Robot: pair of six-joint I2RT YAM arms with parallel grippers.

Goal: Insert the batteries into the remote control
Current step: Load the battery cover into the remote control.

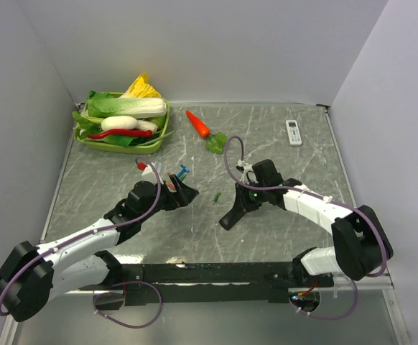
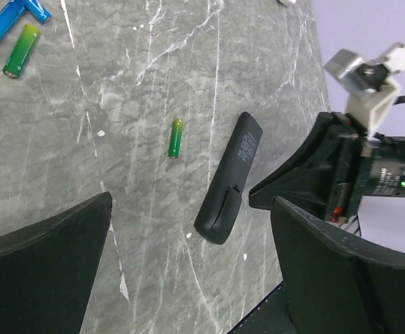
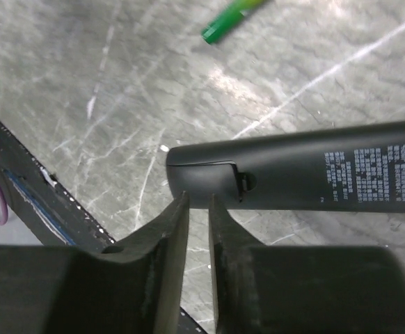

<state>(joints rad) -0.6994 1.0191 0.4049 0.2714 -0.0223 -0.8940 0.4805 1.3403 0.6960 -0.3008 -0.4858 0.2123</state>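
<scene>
The black remote control (image 1: 232, 210) lies face down on the marble table, its back and battery cover (image 3: 202, 177) up. In the right wrist view my right gripper (image 3: 199, 198) has its tips at the near edge of the remote control (image 3: 307, 174), beside the cover's latch. Its jaws are nearly shut, with a thin slit and nothing in it. My left gripper (image 2: 192, 202) hovers wide open and empty just left of the remote control (image 2: 229, 184). One green battery (image 2: 177, 138) lies close by. Blue, green and red batteries (image 2: 20, 50) lie further left.
A green tray (image 1: 87, 136) of toy vegetables stands at the back left. An orange carrot (image 1: 198, 123) and a green leafy piece (image 1: 216, 142) lie behind the arms. A white remote (image 1: 294, 132) lies at the back right. The table's black front edge (image 3: 28, 188) runs close to the right gripper.
</scene>
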